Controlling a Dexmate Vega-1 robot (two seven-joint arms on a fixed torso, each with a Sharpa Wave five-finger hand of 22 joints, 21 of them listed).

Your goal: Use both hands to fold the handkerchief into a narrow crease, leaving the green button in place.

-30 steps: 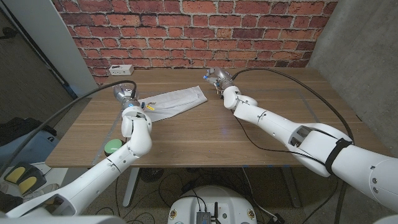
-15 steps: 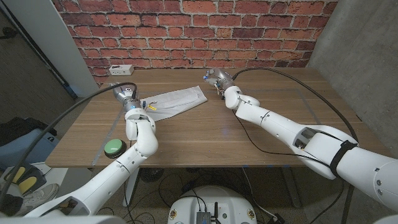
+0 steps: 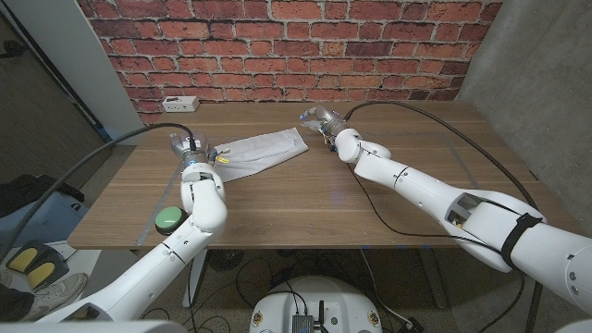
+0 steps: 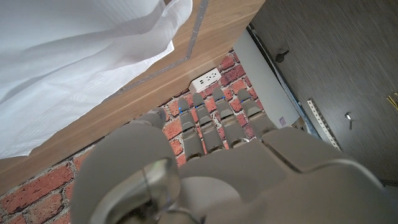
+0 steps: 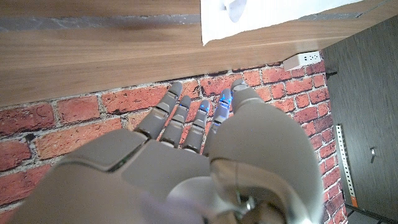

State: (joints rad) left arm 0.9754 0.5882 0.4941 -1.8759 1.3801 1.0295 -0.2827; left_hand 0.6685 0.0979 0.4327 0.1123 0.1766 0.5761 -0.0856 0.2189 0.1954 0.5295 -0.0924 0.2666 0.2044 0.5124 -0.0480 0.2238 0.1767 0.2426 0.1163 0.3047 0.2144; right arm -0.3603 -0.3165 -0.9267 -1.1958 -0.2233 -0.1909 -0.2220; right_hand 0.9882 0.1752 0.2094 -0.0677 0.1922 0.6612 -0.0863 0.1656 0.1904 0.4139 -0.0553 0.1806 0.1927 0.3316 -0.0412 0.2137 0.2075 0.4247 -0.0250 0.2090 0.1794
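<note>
Lying as a long, already narrowed white strip, the handkerchief [image 3: 259,152] runs slantwise across the far half of the wooden surface [image 3: 305,208], with a thin grey border line along its edge in the left wrist view. It looks like light, limp cloth that will sag, drag and wrinkle rather than hold a shape, so I judge it needs a pinch at both ends or corners together, keeping the strip taut between them while one long edge is laid over.

At the handkerchief's nearer end stands the left hand [image 3: 191,145], right at the cloth's edge; its wrist view shows the fingers [image 4: 219,124] extended side by side with nothing between them, so it is empty and open. Just off the handkerchief's far end is the right hand [image 3: 322,117], its fingers [image 5: 186,121] likewise straight and holding nothing.

The green button [image 3: 168,218] sits well apart from the handkerchief, toward the surface's near edge beside the left forearm; a careless elbow sweep could nudge it. Beyond the handkerchief, a white power strip [image 3: 177,102] lies against the brick wall [image 3: 296,46].
</note>
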